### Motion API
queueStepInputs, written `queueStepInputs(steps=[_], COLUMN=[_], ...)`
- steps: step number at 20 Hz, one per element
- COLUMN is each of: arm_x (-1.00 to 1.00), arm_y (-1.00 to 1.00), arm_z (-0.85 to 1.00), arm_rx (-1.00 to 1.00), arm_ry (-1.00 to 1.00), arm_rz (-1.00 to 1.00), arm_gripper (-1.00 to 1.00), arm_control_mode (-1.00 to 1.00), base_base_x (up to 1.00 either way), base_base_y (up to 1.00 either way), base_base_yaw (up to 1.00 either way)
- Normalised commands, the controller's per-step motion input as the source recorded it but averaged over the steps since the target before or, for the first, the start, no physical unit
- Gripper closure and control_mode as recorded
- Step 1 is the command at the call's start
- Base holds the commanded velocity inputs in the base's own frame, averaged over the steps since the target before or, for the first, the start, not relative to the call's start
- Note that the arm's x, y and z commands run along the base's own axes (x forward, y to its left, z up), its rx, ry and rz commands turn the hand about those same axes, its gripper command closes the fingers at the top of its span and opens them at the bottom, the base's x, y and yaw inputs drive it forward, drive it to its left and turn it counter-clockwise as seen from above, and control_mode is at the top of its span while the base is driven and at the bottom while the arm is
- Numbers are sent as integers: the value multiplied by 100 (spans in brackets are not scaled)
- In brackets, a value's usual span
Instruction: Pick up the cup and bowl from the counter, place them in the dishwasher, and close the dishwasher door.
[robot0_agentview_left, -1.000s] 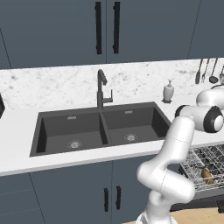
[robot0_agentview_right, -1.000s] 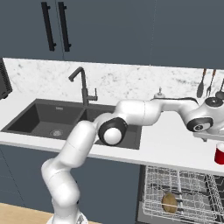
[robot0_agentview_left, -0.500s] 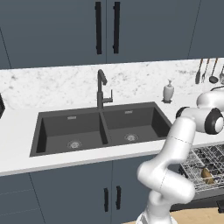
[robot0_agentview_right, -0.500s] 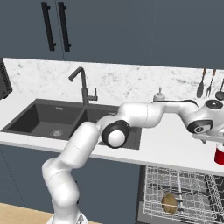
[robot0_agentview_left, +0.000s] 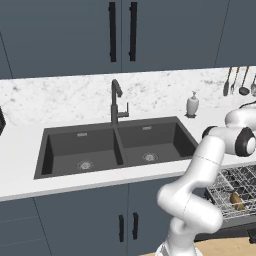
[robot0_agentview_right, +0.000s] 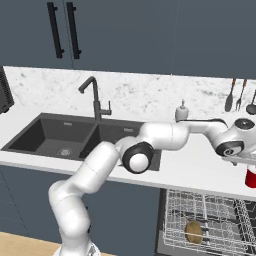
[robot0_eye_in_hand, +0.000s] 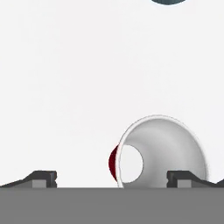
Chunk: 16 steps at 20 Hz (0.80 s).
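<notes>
The tool (robot0_eye_in_hand: 112, 180) is seen with its fingers (robot0_eye_in_hand: 41, 178) spread wide apart, nothing clamped between them, poised directly over the cup (robot0_eye_in_hand: 159, 153), whose white inside and red outer wall are viewed from above. The cup (robot0_agentview_right: 250, 178) is set on the white worktop (robot0_agentview_right: 195, 172) near its front edge, at the right end, just above the open dishwasher (robot0_agentview_right: 210, 225). A brown bowl (robot0_agentview_right: 193, 232) is lodged in the wire rack (robot0_agentview_right: 220, 215). The black sink (robot0_agentview_left: 115, 145) is set well to the left
</notes>
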Motion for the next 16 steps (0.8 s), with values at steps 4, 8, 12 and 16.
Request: queueStepInputs(steps=[4, 8, 12, 16], arm_x=[1, 0, 0, 0], arm_y=[-28, 0, 0, 1], arm_z=[0, -2, -16, -33], arm_rx=[7, 5, 3, 4], arm_ry=[0, 1, 2, 0], arm_rz=[0, 0, 0, 0], arm_gripper=[-100, -100, -100, -100], arm_control_mode=[-100, -100, -100, -100], base_base_x=[0, 0, 0, 0], base_base_y=[0, 0, 0, 0], base_base_yaw=[0, 0, 0, 0])
